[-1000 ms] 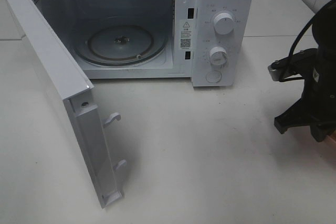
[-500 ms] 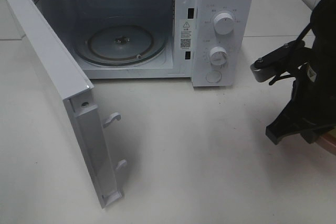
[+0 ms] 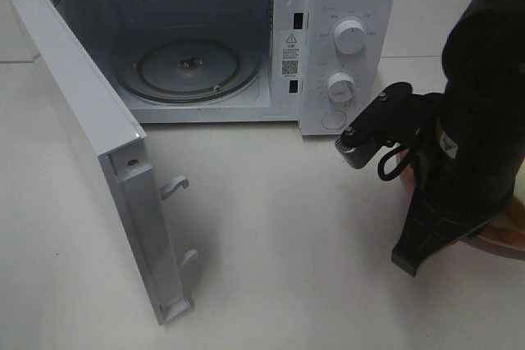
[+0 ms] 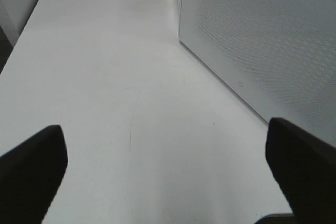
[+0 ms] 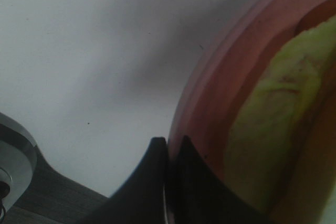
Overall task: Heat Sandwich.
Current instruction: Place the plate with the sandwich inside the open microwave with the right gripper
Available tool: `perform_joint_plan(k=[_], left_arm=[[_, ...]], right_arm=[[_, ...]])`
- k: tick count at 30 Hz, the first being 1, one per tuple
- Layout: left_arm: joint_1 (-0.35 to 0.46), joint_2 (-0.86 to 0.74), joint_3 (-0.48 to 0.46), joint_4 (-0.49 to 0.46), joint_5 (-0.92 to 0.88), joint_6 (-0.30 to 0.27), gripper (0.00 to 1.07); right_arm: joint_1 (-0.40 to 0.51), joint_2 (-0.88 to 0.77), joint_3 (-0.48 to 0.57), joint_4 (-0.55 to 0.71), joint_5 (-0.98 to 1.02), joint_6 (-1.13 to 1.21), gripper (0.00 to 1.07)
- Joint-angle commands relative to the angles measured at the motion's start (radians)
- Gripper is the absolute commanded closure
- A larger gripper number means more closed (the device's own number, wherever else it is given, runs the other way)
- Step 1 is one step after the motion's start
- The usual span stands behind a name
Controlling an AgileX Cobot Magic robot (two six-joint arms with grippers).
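Sandwich look: the sandwich shows a pale green leafy filling with tan edging, blurred and right up against the right wrist camera.
Sandwich place: it lies on the round pink plate, held above the white table, out to the right of the white microwave oven, in front of its dial side.
Sandwich axis: the long side runs alongside the plate's rim; I cannot tell which end faces the microwave.
Right gripper: black jaws clenched on the plate's rim, one finger either side.
Left gripper: jaws spread wide, holding nothing, over table beside the microwave.
Microwave: its door is swung open, with the glass turntable in view.
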Motion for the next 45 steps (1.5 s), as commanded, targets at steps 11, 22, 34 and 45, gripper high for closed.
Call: perform_joint_plan(k=[11, 22, 34, 45], left_arm=[[-0.001, -0.016, 0.002, 0.001, 0.000, -0.002, 0.09], [-0.001, -0.016, 0.002, 0.001, 0.000, -0.002, 0.09], [-0.001, -0.016, 0.002, 0.001, 0.000, -0.002, 0.09], [-0.001, -0.016, 0.002, 0.001, 0.000, -0.002, 0.09]], right_arm=[[0.171, -0.009, 0.005, -0.021, -0.006, -0.193, 1.07], [0.201, -0.009, 0.005, 0.016, -0.048, -0.372, 1.07], [0.201, -0.009, 0.005, 0.060, -0.123, -0.687, 1.07], [0.201, -0.009, 0.005, 0.059, -0.168, -0.876, 1.05]])
